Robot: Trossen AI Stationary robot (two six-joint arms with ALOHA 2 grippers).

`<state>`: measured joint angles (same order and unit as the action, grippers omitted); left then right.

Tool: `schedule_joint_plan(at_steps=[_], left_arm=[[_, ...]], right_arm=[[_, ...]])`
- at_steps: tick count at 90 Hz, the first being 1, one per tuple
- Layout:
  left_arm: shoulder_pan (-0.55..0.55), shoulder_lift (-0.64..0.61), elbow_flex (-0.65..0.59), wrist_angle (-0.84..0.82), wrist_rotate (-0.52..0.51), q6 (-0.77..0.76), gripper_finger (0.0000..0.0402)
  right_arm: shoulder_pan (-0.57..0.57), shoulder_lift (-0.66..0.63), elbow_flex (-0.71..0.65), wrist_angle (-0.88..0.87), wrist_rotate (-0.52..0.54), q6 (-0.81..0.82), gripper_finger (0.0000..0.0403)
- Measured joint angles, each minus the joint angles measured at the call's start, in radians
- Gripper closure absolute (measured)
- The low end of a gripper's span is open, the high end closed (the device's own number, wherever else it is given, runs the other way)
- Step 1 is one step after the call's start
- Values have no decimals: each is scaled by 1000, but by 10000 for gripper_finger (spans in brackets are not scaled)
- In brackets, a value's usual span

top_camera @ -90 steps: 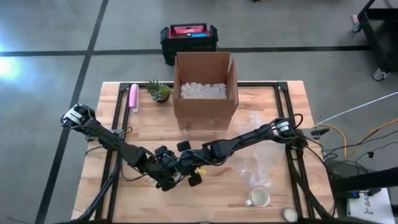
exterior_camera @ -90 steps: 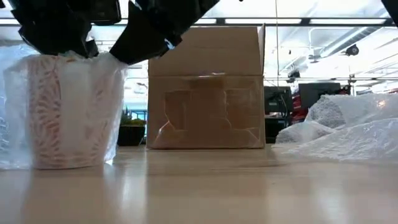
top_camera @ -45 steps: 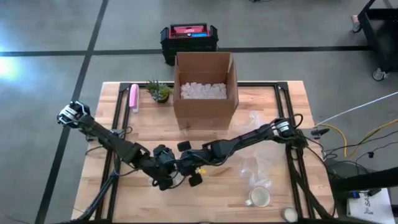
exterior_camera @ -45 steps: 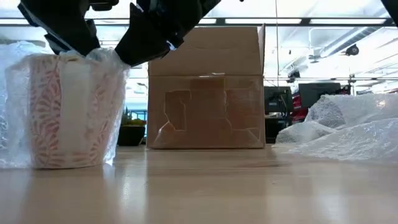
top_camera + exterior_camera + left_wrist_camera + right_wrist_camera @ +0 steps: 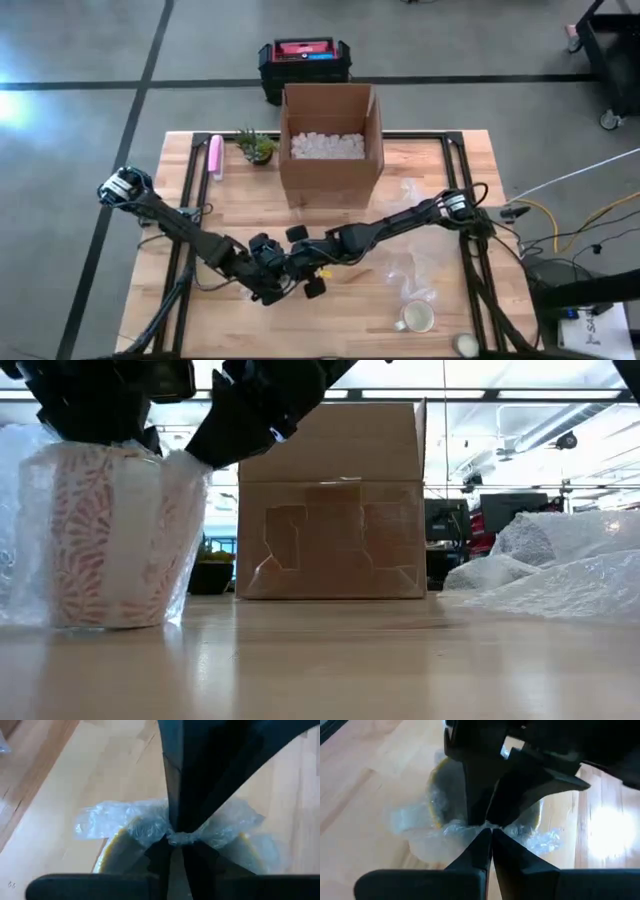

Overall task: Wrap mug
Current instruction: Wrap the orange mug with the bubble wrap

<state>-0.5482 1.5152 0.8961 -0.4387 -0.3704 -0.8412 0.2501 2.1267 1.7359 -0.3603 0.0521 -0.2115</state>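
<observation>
Standing upright on the near-left part of the table (image 5: 430,160), the mug (image 5: 100,535) wore a loose sleeve of wrap (image 5: 180,530), its patterned side showing through the film. Both grippers met directly above its mouth. The left gripper (image 5: 172,840) had its jaws pinched shut on a gathered twist of wrap, and the right gripper (image 5: 485,827) was likewise closed on the film at almost the same spot, fingertips nearly touching the other arm's.

A likely risk was the film tearing or slipping free if the two arms pulled apart unevenly, which would let the sleeve fall open. Lifting by the twist might also tip the mug, since the wrap hung slack round its base. The crowded fingers could collide.

Farther back stood an open box (image 5: 330,140) with white fill, a small plant (image 5: 256,146) and a pink object (image 5: 214,156); loose bubble wrap (image 5: 560,565) and a second mug (image 5: 417,318) lay to the right. No writing could be read anywhere
</observation>
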Motion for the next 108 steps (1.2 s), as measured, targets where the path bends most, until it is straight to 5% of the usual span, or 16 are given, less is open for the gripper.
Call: schedule_joint_plan(at_steps=[36, 68, 108], left_arm=[[0, 9, -12, 14, 19, -5, 365], [-16, -115, 13, -6, 35, 7, 365], [-26, -119, 15, 21, -31, 2, 365]], right_arm=[[19, -5, -2, 7, -4, -2, 401], [15, 31, 6, 31, 0, -7, 401], [14, 31, 11, 26, 0, 1, 401]])
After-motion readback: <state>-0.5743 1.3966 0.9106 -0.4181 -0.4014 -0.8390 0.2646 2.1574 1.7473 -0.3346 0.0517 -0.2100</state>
